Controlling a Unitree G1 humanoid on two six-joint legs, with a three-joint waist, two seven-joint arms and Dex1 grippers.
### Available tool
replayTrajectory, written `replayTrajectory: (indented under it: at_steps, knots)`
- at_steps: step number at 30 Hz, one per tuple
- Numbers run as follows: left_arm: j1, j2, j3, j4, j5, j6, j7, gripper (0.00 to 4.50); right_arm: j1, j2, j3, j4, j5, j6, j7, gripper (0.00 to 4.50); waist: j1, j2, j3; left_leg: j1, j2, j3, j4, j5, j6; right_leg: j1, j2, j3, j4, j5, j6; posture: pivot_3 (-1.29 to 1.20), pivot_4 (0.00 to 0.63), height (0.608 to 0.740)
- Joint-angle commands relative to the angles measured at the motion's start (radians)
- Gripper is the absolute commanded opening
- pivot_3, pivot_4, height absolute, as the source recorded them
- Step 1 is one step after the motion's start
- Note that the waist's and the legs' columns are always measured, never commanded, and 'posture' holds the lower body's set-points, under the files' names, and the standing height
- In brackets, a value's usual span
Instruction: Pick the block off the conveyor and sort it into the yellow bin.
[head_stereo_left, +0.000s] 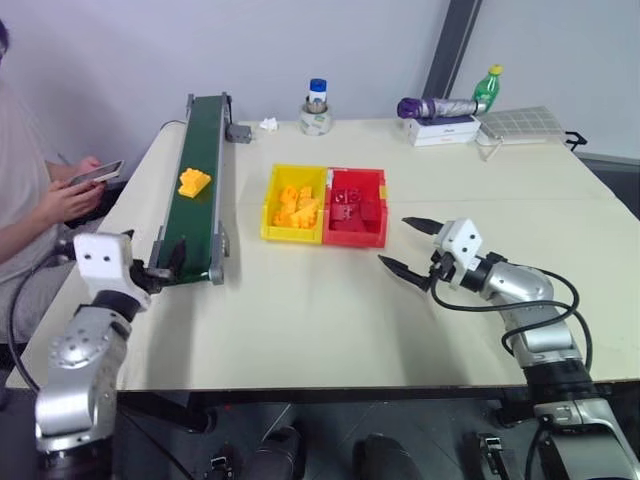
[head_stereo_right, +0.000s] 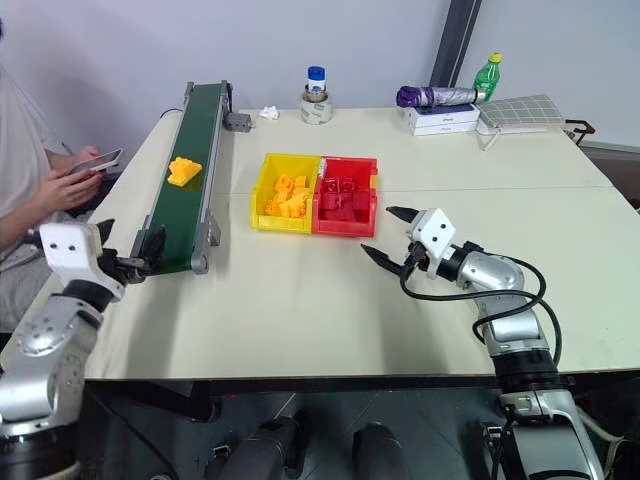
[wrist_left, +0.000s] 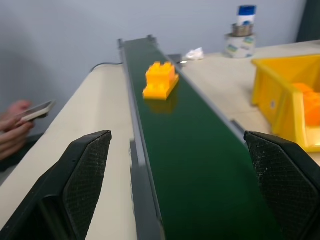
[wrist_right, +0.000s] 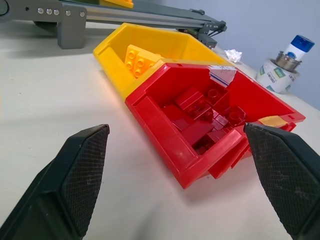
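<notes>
The yellow studded block (head_stereo_left: 194, 181) lies on the dark green conveyor (head_stereo_left: 198, 228), about halfway along the belt. My left gripper (head_stereo_left: 160, 268) hangs open at the conveyor's near end, pointing along the belt, and the block (wrist_left: 161, 80) is well ahead of its fingers. The yellow bin (head_stereo_left: 270, 205) stands mid-table to the right of the conveyor with several yellow bricks in it. My right gripper (head_stereo_left: 395, 242) is open and empty over the table, just right of the two bins, facing them.
A red bin (head_stereo_left: 354, 238) with red bricks touches the yellow bin's right side. A person holding a phone (head_stereo_left: 95, 174) sits at the table's left edge beside the conveyor. A jar (head_stereo_left: 316, 118), a box and a green bottle (head_stereo_left: 486, 88) stand along the back.
</notes>
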Motion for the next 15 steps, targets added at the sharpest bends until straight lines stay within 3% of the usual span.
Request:
replayTrajectory:
  at_steps: [1, 7, 15]
  knots:
    - [-0.082, 0.111, 0.035, 0.119, -0.043, 0.017, -0.114, 4.48, -0.017, 0.005, -0.013, -0.019, 0.007, -0.016, -0.004, 4.50, 0.000, 0.000, 0.000, 0.000, 0.000, 0.000, -0.001, 0.000, 0.000, -0.001, 0.000, 0.000, 0.000, 0.000, 0.000, 0.00, 0.150, 0.740]
    - [-0.227, 0.219, -0.036, 0.356, -0.034, -0.033, -0.289, 4.48, -0.018, 0.008, -0.012, -0.025, 0.008, -0.011, -0.005, 4.50, 0.001, 0.000, 0.000, 0.000, 0.000, 0.000, -0.004, 0.000, 0.000, -0.006, 0.000, 0.001, -0.001, 0.000, 0.000, 0.00, 0.150, 0.740]
    - [-0.416, 0.216, -0.109, 0.624, 0.018, -0.121, -0.372, 4.48, -0.002, 0.005, -0.016, -0.053, 0.009, 0.003, -0.012, 4.50, -0.002, 0.000, 0.000, 0.000, 0.000, 0.000, -0.005, 0.000, 0.000, -0.006, 0.000, 0.001, -0.001, 0.002, 0.003, 0.00, 0.150, 0.740]
